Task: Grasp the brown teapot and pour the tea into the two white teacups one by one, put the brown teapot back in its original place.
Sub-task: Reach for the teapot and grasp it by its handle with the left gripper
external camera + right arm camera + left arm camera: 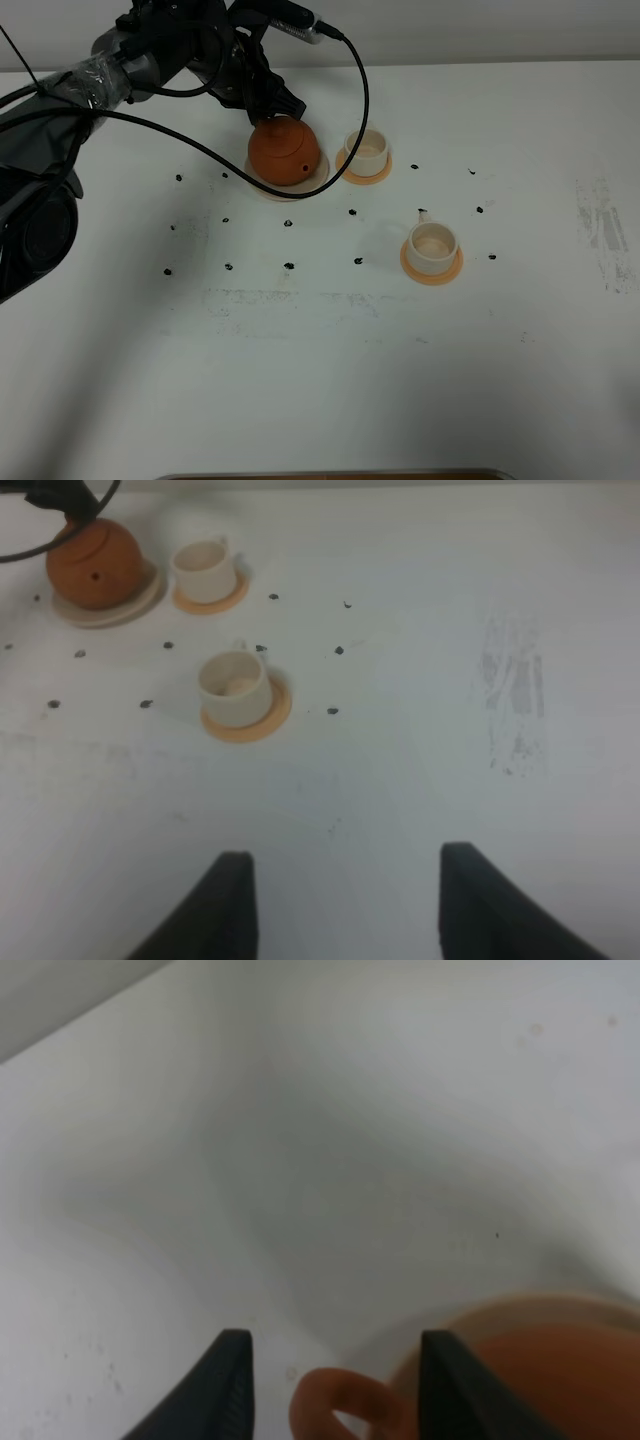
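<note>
Left gripper [335,1345] stands half-wide, jaws astride the loop handle [340,1405] of the brown teapot [284,150], a gap on either side, so I judge nothing gripped. Pot sits on its saucer [110,617], body close beside one jaw, handle between them. My right gripper [347,853] hangs open, well away, so the left is nearer

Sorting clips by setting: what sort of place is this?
Likely a robotics lab bench: a plain white table marked with black dots, a cabled robot arm, and a teapot with two cups.
</note>
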You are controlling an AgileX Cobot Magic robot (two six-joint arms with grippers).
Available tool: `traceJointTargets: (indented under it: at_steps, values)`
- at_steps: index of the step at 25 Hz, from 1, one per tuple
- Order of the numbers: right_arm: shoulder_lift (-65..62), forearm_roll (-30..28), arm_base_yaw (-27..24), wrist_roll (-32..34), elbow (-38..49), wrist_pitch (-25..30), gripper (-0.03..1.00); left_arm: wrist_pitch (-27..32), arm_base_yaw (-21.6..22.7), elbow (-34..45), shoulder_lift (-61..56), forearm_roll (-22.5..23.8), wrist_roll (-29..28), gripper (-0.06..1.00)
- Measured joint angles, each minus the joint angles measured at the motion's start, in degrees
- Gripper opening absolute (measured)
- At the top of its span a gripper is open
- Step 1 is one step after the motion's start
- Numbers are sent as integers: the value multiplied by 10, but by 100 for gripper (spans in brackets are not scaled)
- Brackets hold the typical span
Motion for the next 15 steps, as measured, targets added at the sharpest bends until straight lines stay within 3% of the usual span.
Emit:
traceJointTargets:
  at_steps: [15]
  values:
    - [0,0,0,0,0,0,44,16,0,0,-4,40,4,41]
